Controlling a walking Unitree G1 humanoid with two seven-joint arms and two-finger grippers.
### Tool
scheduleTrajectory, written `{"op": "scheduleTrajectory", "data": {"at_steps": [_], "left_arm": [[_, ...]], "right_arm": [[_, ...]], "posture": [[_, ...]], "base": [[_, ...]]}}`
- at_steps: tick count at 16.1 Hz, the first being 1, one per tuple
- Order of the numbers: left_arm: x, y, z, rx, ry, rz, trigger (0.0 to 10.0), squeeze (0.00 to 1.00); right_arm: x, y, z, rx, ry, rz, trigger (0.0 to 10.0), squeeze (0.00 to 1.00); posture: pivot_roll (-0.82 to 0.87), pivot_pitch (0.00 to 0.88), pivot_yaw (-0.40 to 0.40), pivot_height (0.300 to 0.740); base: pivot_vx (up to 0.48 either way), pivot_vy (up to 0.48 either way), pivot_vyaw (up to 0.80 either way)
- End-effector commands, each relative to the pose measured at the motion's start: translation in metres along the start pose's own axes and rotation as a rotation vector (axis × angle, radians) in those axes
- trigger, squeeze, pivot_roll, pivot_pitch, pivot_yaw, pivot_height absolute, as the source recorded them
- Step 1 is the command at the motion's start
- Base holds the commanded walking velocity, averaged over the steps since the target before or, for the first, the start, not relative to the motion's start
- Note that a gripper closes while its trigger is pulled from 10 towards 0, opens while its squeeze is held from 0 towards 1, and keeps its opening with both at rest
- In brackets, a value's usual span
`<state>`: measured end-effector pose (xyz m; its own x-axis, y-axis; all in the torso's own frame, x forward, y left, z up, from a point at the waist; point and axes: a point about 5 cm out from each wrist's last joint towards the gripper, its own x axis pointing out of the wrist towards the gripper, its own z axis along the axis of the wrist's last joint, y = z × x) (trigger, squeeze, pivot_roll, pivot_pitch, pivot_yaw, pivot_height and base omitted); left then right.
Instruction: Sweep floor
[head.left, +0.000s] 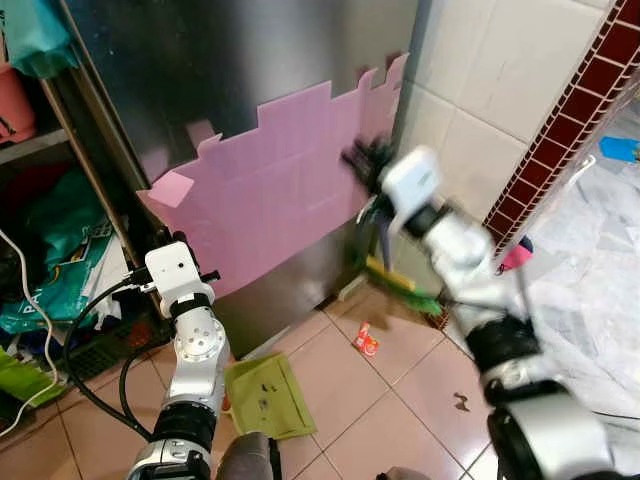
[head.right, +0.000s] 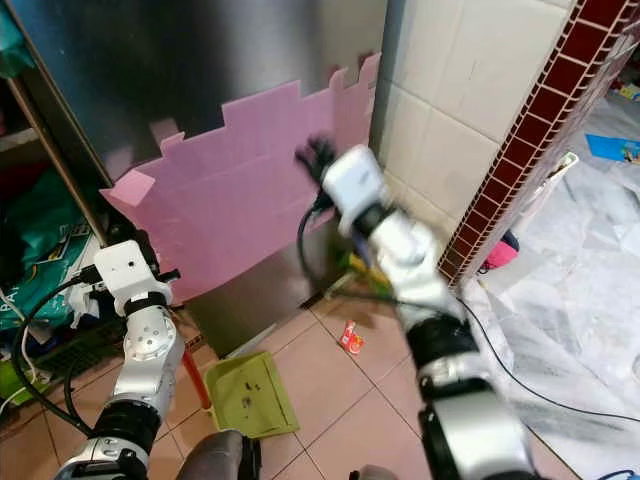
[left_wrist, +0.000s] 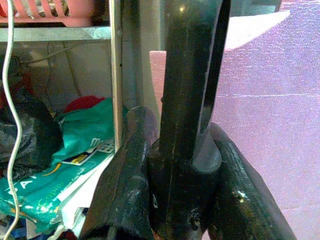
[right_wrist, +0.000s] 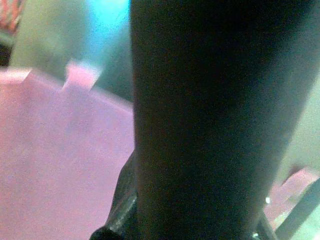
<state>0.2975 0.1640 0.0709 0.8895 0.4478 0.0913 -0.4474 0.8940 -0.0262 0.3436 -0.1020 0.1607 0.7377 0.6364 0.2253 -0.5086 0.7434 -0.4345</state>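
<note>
Currently your left gripper (left_wrist: 175, 165) is clamped on a dark upright dustpan handle (left_wrist: 192, 75), with the green plastic dustpan (head.left: 265, 395) resting on the tan tiled floor (head.left: 400, 400). Your right gripper (head.left: 368, 160), motion-blurred, is raised before the pink foam sheet (head.left: 270, 190); you cannot tell its finger state. A green-yellow broom head (head.left: 400, 288) sits beneath it, beside a small red wrapper (head.left: 366, 341).

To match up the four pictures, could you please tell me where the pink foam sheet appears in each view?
Left eye: pink foam sheet centre, against the grey metal door.
Right eye: centre-left, same door behind.
Left wrist: behind the gripped black handle.
Right wrist: blurred, behind a dark shaft.
Shared landmark: the sheet's notched top edge.
</note>
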Motion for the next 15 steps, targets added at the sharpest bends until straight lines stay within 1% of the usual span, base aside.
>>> {"op": "scheduleTrajectory", "data": {"at_steps": [1, 2, 3, 5, 6, 7, 8, 9, 10, 11, 12, 13, 14, 15], "left_arm": [[0.000, -0.002, 0.000, -0.018, 0.002, 0.000, 10.0, 0.00], [-0.001, -0.002, 0.000, -0.018, 0.001, 0.000, 10.0, 0.00], [-0.001, -0.002, 0.000, -0.019, 0.001, -0.001, 10.0, 0.00], [0.000, -0.002, 0.000, -0.019, -0.001, -0.005, 10.0, 0.00], [0.000, -0.003, 0.000, -0.019, -0.001, -0.007, 10.0, 0.00], [0.000, -0.004, 0.000, -0.020, -0.001, -0.010, 10.0, 0.00], [0.001, -0.005, 0.000, -0.021, -0.001, -0.012, 10.0, 0.00], [0.001, -0.006, 0.001, -0.022, 0.000, -0.016, 10.0, 0.00], [0.001, -0.006, 0.001, -0.023, 0.000, -0.017, 10.0, 0.00], [0.001, -0.007, 0.000, -0.023, 0.000, -0.018, 10.0, 0.00], [0.001, -0.008, 0.000, -0.024, 0.001, -0.019, 10.0, 0.00], [0.001, -0.008, 0.000, -0.025, 0.001, -0.022, 10.0, 0.00], [0.001, -0.009, 0.000, -0.025, 0.001, -0.024, 10.0, 0.00], [0.001, -0.009, 0.000, -0.025, 0.001, -0.027, 10.0, 0.00]], "right_arm": [[-0.004, 0.008, -0.008, 0.002, 0.023, 0.014, 10.0, 0.00], [-0.009, 0.018, -0.018, 0.038, 0.060, 0.021, 10.0, 0.00], [-0.012, 0.028, -0.027, 0.103, 0.093, 0.016, 10.0, 0.00], [-0.015, 0.044, -0.034, 0.166, 0.127, 0.043, 10.0, 0.00], [-0.015, 0.046, -0.035, 0.203, 0.137, 0.045, 10.0, 0.00], [-0.014, 0.046, -0.034, 0.269, 0.131, 0.046, 10.0, 0.00], [-0.012, 0.044, -0.030, 0.317, 0.115, 0.052, 10.0, 0.00], [-0.007, 0.034, -0.017, 0.384, 0.061, 0.079, 10.0, 0.00], [-0.005, 0.029, -0.009, 0.424, 0.026, 0.092, 10.0, 0.00], [-0.002, 0.018, 0.008, 0.490, -0.033, 0.136, 10.0, 0.00], [-0.001, 0.011, 0.023, 0.507, -0.079, 0.210, 10.0, 0.00], [-0.004, 0.004, 0.036, 0.498, -0.101, 0.305, 10.0, 0.00], [-0.006, -0.003, 0.045, 0.470, -0.116, 0.361, 10.0, 0.00], [-0.006, -0.014, 0.058, 0.422, -0.145, 0.394, 10.0, 0.00]], "posture": [[-0.01, 0.000, 0.014, 0.740], [-0.01, 0.000, 0.014, 0.740], [-0.01, 0.000, 0.015, 0.740], [-0.01, 0.000, 0.017, 0.740], [-0.01, 0.000, 0.019, 0.740], [-0.01, 0.000, 0.019, 0.740], [-0.02, 0.000, 0.021, 0.740], [-0.02, 0.000, 0.021, 0.740], [-0.02, 0.000, 0.022, 0.740], [-0.03, 0.000, 0.023, 0.740], [-0.03, 0.000, 0.024, 0.740], [-0.03, 0.000, 0.024, 0.740], [-0.03, 0.000, 0.026, 0.740], [-0.04, 0.000, 0.028, 0.740]], "base": [[0.000, 0.000, 0.00], [0.000, 0.000, 0.00], [0.000, 0.000, 0.00], [0.000, 0.000, 0.00], [0.000, 0.000, 0.00], [0.000, 0.000, 0.00], [0.000, 0.000, 0.00], [0.000, 0.000, 0.00], [0.000, 0.000, 0.00], [0.000, 0.000, 0.00], [0.000, 0.000, 0.00], [0.000, 0.000, 0.00], [0.000, 0.000, 0.00], [0.000, 0.000, 0.00]]}}
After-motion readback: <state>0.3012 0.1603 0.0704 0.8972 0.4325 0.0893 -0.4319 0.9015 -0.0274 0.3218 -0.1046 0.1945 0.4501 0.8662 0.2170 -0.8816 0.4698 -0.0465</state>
